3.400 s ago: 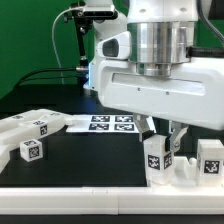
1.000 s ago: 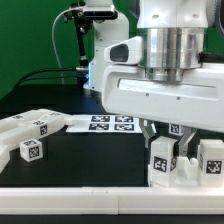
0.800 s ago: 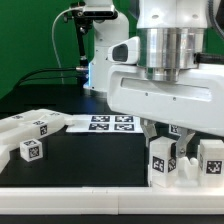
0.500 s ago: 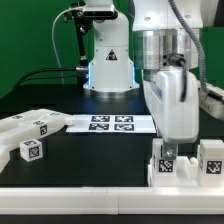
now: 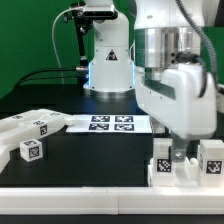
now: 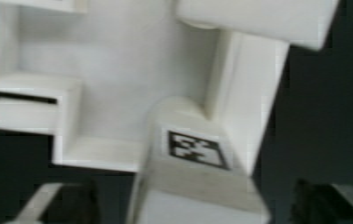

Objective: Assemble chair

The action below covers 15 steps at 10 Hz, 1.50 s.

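Note:
The chair is in loose white tagged pieces. A group stands at the front of the exterior view's right: a tagged block (image 5: 163, 163) and a second tagged block (image 5: 210, 158). My gripper (image 5: 178, 152) is lowered around the left one. In the wrist view a white bar with a tag (image 6: 194, 150) runs up between my fingers (image 6: 48, 200), with dark gaps on both sides. The jaws stand wide apart and look open around it. More chair pieces (image 5: 30, 126) and a tagged block (image 5: 32, 150) lie at the exterior view's left.
The marker board (image 5: 112, 123) lies flat at the middle back of the black table. A white ledge (image 5: 80, 190) runs along the table's front edge. My own arm's base (image 5: 108, 60) stands behind, before a green backdrop.
The wrist has turned less than a quarter turn over the right-hand pieces and sits slightly lower. The tagged block still faces the camera. The left pieces have not moved.

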Motion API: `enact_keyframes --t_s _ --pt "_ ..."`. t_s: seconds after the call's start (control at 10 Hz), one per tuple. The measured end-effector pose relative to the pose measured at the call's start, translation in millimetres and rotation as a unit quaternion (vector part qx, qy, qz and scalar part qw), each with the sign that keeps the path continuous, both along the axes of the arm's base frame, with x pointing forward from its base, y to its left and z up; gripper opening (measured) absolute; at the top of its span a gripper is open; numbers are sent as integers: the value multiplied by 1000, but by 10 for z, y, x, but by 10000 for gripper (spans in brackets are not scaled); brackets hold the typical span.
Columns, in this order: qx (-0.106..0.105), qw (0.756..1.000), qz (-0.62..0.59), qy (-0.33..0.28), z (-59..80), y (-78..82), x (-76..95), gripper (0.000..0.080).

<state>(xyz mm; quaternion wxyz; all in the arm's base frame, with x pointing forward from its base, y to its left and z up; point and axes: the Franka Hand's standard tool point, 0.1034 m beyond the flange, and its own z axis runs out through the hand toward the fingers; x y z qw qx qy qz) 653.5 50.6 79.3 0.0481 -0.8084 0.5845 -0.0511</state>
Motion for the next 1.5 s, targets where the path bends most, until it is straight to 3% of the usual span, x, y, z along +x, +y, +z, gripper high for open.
enact_keyframes --t_s 0.1,0.4,0.6,0.7,0.8,1.0,1.2,1.5 --pt "-17 993 115 -7 1 -40 -10 631" --pt "-33 976 214 -7 -11 -60 -14 648" --pt "-71 926 372 1 -26 -64 -23 649" --pt "-90 873 479 5 -36 -98 -23 649" --pt "-93 862 499 5 -40 -111 -24 649" --pt "-91 876 473 6 -39 -113 -24 635" --pt "-83 906 416 5 -39 -109 -24 282" --pt "-73 939 337 4 -45 -111 -24 284"
